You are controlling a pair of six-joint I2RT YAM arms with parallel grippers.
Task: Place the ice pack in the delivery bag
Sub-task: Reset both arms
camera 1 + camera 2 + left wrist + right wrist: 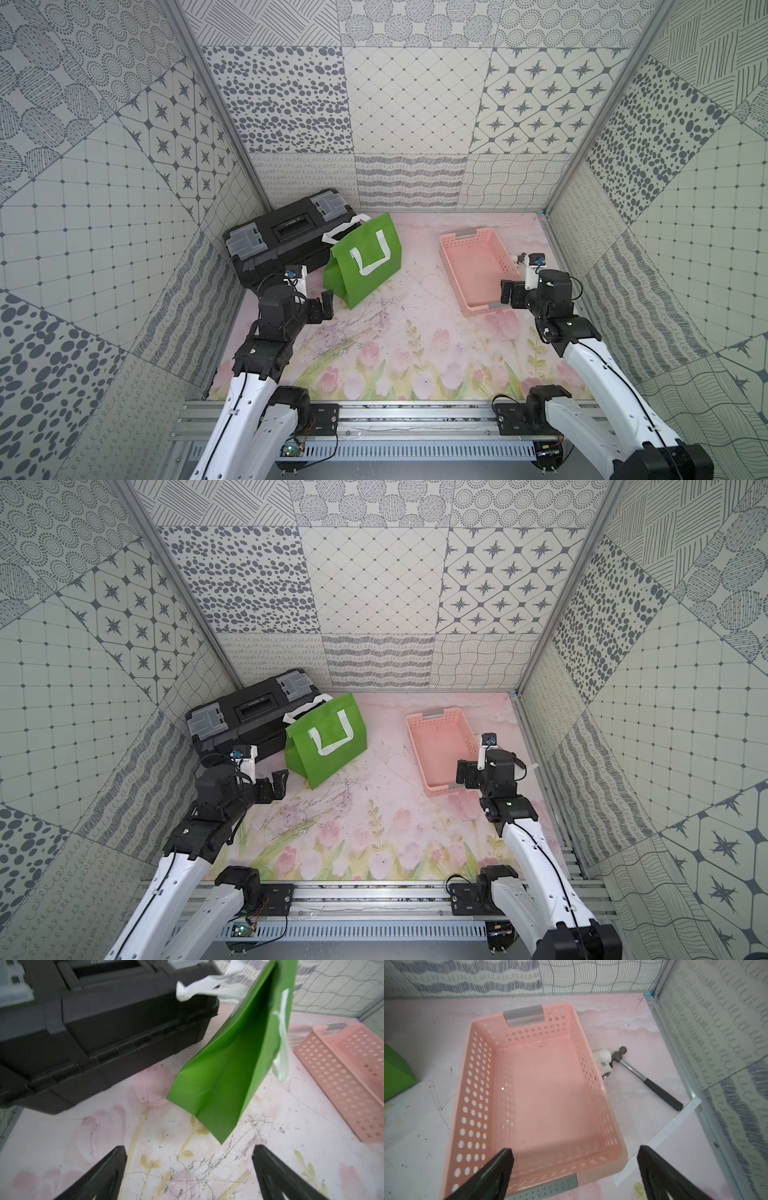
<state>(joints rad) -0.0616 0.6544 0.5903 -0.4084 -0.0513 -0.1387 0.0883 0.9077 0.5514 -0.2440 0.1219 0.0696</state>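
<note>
Okay, big to small. The floral table (415,332) carries everything. The black toolbox (282,245) sits at the far left. The green delivery bag (370,266) stands just beside it, upright but slumped, with its top pinched to a ridge. One white handle (199,989) flops toward the toolbox lid. No foil lining shows and no mouth is visible from any camera.

The ice pack is not in view anywhere: not on the table, not in either gripper. It may be inside the bag, but I cannot tell. The pink perforated basket (453,266) on the right is empty in the right wrist view.

The left gripper (189,1147) has its jaws spread wide with nothing between them, low over the table and aimed at the bag's near corner. The right gripper (575,1148) is also wide and empty, hovering at the basket's near end. A small hammer (652,1084) and a white pipe fitting (603,1059) lie touching each other, just outside the basket's right wall.

My read is that this is a check or retreat step. To do it well, I'd lift the left arm straight up before moving sideways, since the bag looks light and a nudge at that corner could tip it. If the pack needs confirming, I'd raise the wrist camera above the ridge, pinch one handle only, and ease the mouth apart slowly. The right arm stays clear of the basket rim.
</note>
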